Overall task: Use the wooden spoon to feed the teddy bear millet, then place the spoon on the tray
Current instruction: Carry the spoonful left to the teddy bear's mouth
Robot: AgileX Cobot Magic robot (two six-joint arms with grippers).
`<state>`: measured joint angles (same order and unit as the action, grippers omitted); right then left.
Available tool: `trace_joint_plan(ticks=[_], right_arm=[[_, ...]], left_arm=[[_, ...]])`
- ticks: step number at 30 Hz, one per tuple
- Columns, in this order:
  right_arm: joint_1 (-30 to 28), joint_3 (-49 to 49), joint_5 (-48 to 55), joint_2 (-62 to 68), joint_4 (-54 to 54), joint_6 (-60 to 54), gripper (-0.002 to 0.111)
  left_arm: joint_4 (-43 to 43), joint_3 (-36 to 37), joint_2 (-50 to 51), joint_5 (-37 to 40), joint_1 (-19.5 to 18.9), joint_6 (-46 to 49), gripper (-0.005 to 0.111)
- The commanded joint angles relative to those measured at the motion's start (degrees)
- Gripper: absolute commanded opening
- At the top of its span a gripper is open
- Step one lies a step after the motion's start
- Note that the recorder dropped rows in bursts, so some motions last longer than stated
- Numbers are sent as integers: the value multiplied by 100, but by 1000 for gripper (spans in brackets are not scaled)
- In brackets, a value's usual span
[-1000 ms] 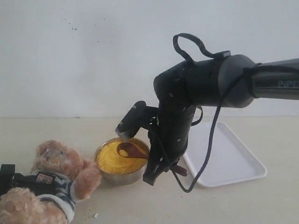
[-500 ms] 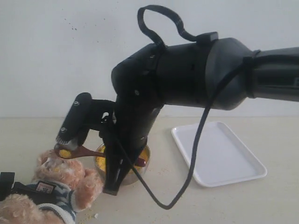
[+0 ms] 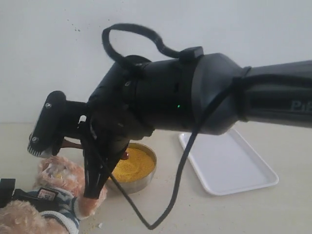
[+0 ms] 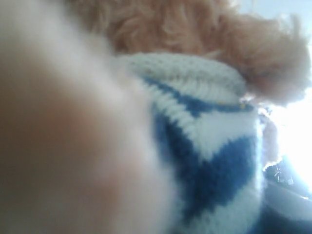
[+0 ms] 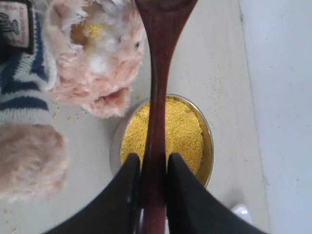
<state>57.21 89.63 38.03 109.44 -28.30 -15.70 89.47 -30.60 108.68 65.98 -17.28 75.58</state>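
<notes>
The teddy bear (image 3: 61, 176) lies at the lower left in its striped shirt (image 4: 209, 161). Some millet grains stick to its face (image 5: 92, 31). My right gripper (image 5: 152, 165) is shut on the slim handle of the wooden spoon (image 5: 157, 112). The spoon's bowl hangs just over the bear's head. In the exterior view the right gripper (image 3: 95, 165) reaches across, between bear and steel bowl. Millet (image 3: 134, 163) fills that bowl (image 5: 209, 146). The white tray (image 3: 229, 163) lies to the right. A black part of the left gripper (image 3: 6, 187) sits against the bear; its jaws are hidden.
The right arm's bulky black body (image 3: 185, 92) and its hanging cable (image 3: 180, 170) cover the middle of the scene. Loose grains (image 3: 100, 225) are scattered on the beige table by the bear. A white wall stands behind.
The right arm has swung left from the millet bowl to the bear's head, carrying the spoon. The bowl, half hidden a moment ago, shows again. The bear has shifted slightly toward the front; the tray has not moved.
</notes>
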Motion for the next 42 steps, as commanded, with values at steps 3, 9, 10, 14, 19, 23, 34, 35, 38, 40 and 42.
trace_joint_plan(ticks=[3,9,10,14,19,23,34,35,38,40,42], right_arm=[[329,44,302,416,-1101,424,0],[331,44,401,449,-1507,1192,0],[331,44,401,449,-1507,1192,0],[331,20,418,449,-1473,1178,0],[331,20,505,507,-1473,1004,0],[331,20,681,633,-1693,1035,0],[400,20,624,672,-1925,1396,0],[452,20,607,684,-1946,1396,0],[598,20,693,767,-2320,1385,0],[680,20,826,769,-2633,1523,0],[769,20,759,769,-2814,1693,0]], left_arm=[[63,22,0,197,-15,-10,4],[109,22,0,194,-15,-10,4],[109,22,0,194,-15,-10,4],[109,22,0,194,-15,-10,4],[143,22,0,194,-15,-10,4],[154,22,0,194,-15,-10,4],[154,22,0,194,-15,-10,4],[165,22,0,194,-15,-10,4],[165,22,0,194,-15,-10,4],[165,22,0,194,-15,-10,4],[165,22,0,194,-15,-10,4]])
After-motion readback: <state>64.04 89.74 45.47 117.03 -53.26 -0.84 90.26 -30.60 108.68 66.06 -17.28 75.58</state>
